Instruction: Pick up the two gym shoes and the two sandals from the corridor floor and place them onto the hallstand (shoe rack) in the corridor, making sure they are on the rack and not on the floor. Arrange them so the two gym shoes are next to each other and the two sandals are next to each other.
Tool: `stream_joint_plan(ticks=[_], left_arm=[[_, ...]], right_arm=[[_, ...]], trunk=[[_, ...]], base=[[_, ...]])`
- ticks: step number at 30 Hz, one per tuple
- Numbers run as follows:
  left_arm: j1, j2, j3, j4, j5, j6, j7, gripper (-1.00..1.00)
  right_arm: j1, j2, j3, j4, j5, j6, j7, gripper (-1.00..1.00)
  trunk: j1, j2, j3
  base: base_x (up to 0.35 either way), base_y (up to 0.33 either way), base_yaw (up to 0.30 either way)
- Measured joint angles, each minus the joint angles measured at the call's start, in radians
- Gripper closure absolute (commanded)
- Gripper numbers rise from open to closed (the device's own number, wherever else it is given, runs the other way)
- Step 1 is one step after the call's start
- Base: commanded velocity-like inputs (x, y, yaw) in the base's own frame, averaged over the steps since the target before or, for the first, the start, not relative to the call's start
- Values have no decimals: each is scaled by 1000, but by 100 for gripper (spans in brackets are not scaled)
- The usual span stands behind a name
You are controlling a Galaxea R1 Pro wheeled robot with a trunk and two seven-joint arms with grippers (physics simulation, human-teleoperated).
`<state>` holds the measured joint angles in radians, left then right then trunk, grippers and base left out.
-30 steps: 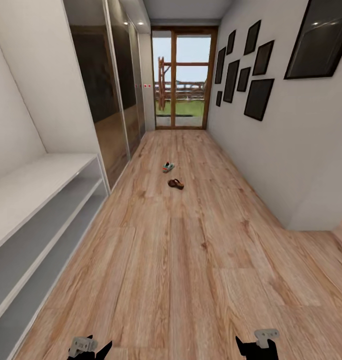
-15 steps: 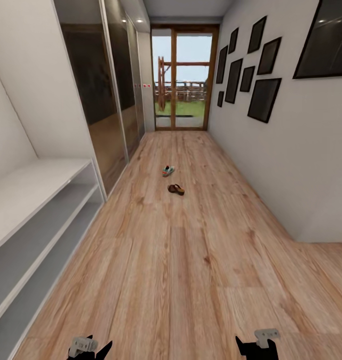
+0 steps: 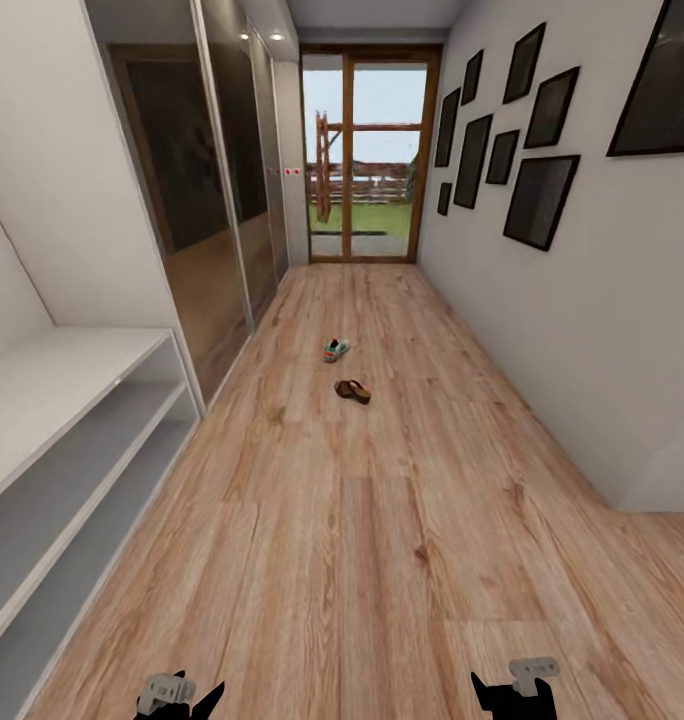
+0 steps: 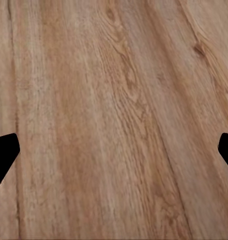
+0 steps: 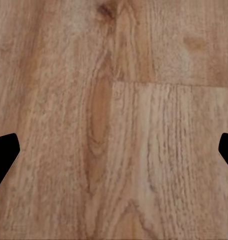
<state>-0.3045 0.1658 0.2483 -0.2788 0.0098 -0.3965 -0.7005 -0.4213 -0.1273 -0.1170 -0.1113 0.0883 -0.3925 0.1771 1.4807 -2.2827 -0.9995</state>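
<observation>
Two shoes lie on the corridor floor (image 3: pixel 382 560) well ahead of both grippers: one gym shoe (image 3: pixel 336 350), white with a touch of green and red, and nearer than it a brown sandal (image 3: pixel 353 391), the pair close together but apart. They are small at this range, so which way each one points is hard to tell. Both sit roughly midway between the left gripper's (image 3: pixel 180 697) line and the right gripper's (image 3: pixel 512 694).

Each gripper hangs low over bare wood-grain planks. In the left wrist view the two dark fingertips (image 4: pixel 4 155) stand wide apart at the frame's edges with nothing between them; the right wrist view shows the same spread, fingertips (image 5: pixel 4 155) apart and empty over a plank joint.

Off to the left gripper's outer side runs the hallstand (image 3: pixel 72 400), pale, with a long top and two open tiers, all bare where visible. Beyond it stand dark mirrored wardrobe doors (image 3: pixel 217 200). Dark picture frames (image 3: pixel 542 150) hang on the wall on the right gripper's side, and a glazed door (image 3: pixel 370 155) closes the far end.
</observation>
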Motion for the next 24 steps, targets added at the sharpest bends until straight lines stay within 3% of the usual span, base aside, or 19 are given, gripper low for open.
stream_joint_plan(ticks=[24], left_arm=[[0, 0, 0, 0, 0, 0, 0, -100]], right_arm=[[0, 0, 0, 0, -1, 0, 0, -100]], trunk=[[0, 0, 0]], base=[[339, 0, 0]])
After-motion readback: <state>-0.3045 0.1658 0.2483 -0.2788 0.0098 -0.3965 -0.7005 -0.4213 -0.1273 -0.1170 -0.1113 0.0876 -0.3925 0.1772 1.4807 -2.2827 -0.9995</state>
